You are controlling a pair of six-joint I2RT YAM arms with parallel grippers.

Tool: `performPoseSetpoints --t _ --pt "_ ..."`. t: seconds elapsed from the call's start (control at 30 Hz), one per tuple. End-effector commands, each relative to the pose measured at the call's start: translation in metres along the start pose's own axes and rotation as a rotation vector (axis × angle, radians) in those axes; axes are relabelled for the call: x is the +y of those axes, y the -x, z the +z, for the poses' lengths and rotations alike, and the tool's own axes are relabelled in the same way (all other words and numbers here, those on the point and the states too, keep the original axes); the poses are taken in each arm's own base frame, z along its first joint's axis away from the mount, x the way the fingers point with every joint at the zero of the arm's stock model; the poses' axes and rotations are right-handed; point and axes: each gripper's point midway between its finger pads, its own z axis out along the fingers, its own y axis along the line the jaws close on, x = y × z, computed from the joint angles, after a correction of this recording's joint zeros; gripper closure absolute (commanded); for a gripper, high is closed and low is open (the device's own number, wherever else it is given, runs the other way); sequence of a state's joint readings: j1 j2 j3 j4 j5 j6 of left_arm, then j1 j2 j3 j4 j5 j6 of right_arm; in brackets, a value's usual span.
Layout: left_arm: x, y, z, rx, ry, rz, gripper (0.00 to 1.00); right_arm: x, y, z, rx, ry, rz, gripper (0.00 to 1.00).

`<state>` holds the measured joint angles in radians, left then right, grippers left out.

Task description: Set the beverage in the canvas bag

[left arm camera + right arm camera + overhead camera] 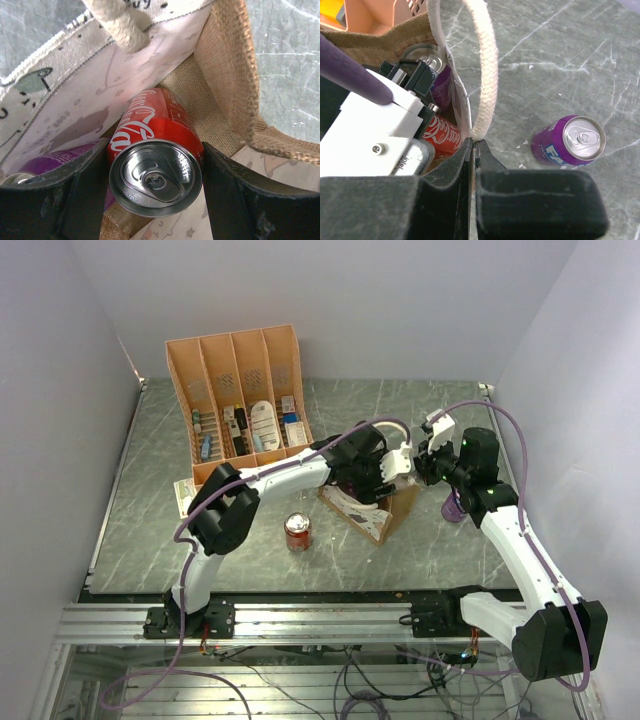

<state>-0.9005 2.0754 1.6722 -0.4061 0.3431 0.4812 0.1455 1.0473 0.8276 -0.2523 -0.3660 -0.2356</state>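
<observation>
The canvas bag (pixel 388 520) stands mid-table, tan burlap (pixel 235 75) with a pale printed panel. My left gripper (pixel 155 192) reaches down into it, its jaws against both sides of a red cola can (pixel 160 130) that leans inside the bag. A purple can (pixel 60 157) lies in the bag beside it. My right gripper (pixel 474 147) is shut on the bag's rim, at the foot of a cream looped handle (pixel 487 65), at the bag's right side (pixel 422 462). The red can also shows in the right wrist view (pixel 442 137).
A second red can (pixel 298 531) stands on the table left of the bag. Another purple can (pixel 453 508) stands right of the bag, also in the right wrist view (pixel 570 142). The orange slotted organiser tray (pixel 240 400) stands at the back left. White walls close in both sides.
</observation>
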Motion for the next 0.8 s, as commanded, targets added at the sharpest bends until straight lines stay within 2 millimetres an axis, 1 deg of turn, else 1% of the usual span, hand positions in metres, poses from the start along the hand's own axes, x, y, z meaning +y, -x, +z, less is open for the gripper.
performPoseSetpoints --t 0.0,0.13,0.4,0.53,0.63,0.77 --pt "0.018 0.032 -0.016 -0.097 0.085 0.021 0.62 -0.004 0.004 0.000 -0.025 -0.020 -0.007 1.00" --pt "0.014 0.034 -0.015 -0.103 0.062 -0.003 0.54 -0.003 0.004 0.001 -0.025 -0.017 -0.010 1.00" --pt "0.010 0.038 -0.010 -0.095 0.017 -0.043 0.46 -0.001 0.004 0.000 -0.026 -0.004 -0.015 1.00" --pt "0.009 0.045 -0.013 -0.108 0.002 -0.052 0.38 0.000 0.005 -0.001 -0.029 -0.002 -0.018 1.00" --pt "0.008 0.051 -0.017 -0.116 -0.008 -0.050 0.30 0.000 0.006 -0.001 -0.032 -0.001 -0.019 1.00" --pt "0.007 0.056 -0.021 -0.123 -0.017 -0.043 0.27 0.000 0.006 -0.001 -0.032 -0.001 -0.020 1.00"
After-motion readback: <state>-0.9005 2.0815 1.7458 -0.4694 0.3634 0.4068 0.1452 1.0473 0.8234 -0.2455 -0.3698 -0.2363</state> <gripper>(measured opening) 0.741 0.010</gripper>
